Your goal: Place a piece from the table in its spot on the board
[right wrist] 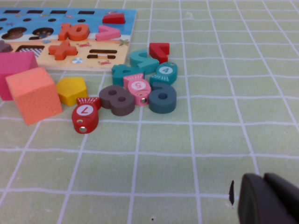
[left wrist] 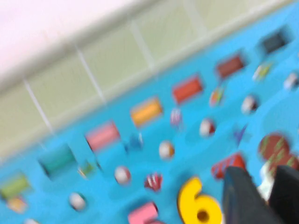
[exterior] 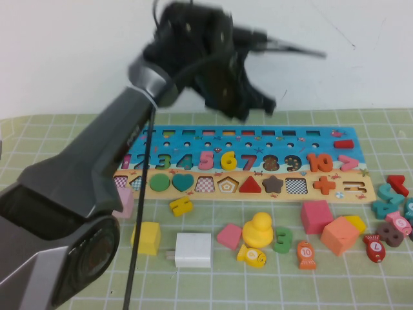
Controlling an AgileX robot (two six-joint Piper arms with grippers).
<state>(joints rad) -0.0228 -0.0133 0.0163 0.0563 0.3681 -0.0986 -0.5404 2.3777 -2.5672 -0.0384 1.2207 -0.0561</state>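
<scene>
The yellow numeral 6 (exterior: 228, 159) lies flat in the blue upper part of the long board (exterior: 193, 146), between the pink 5 and the red 7. In the left wrist view the 6 (left wrist: 198, 205) lies on the blue board (left wrist: 140, 163), just beside my fingers (left wrist: 240, 198). My left gripper (exterior: 255, 106) hangs above the board's far edge, over the 6 to 8 numerals; its jaws stand slightly apart and hold nothing (left wrist: 264, 186). My right gripper (right wrist: 268, 200) is shut and empty, low over the mat to the right of the board, out of the high view.
Loose pieces lie in front of the board: a yellow H-like piece (exterior: 181, 206), yellow cube (exterior: 146, 237), white block (exterior: 193, 250), yellow duck (exterior: 259, 229), green 3 (exterior: 282, 239), pink block (exterior: 316, 216) and orange block (exterior: 339, 235). Several numerals and fish cluster at the right (right wrist: 140, 88).
</scene>
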